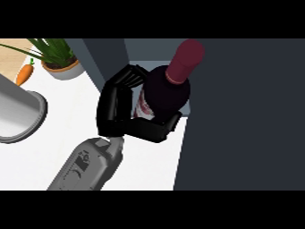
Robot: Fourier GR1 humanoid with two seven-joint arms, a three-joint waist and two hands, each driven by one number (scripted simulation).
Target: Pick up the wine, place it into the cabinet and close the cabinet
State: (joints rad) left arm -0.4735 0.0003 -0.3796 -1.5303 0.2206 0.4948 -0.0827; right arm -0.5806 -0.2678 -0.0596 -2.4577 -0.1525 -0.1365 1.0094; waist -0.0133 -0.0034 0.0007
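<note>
My hand (125,118), mid-frame, has its fingers (118,85) curled round the wine bottle (164,91), which I hold upright at the cabinet (254,112) opening, upper centre; which hand it is, I can't say for sure. Carry step, I judge: next the bottle goes inside, then the door (247,147) on the right needs shutting. Upper left on the table (62,116): potted plant (59,58), carrot (24,74), grey cylinder (9,109), all apart from my path.
</note>
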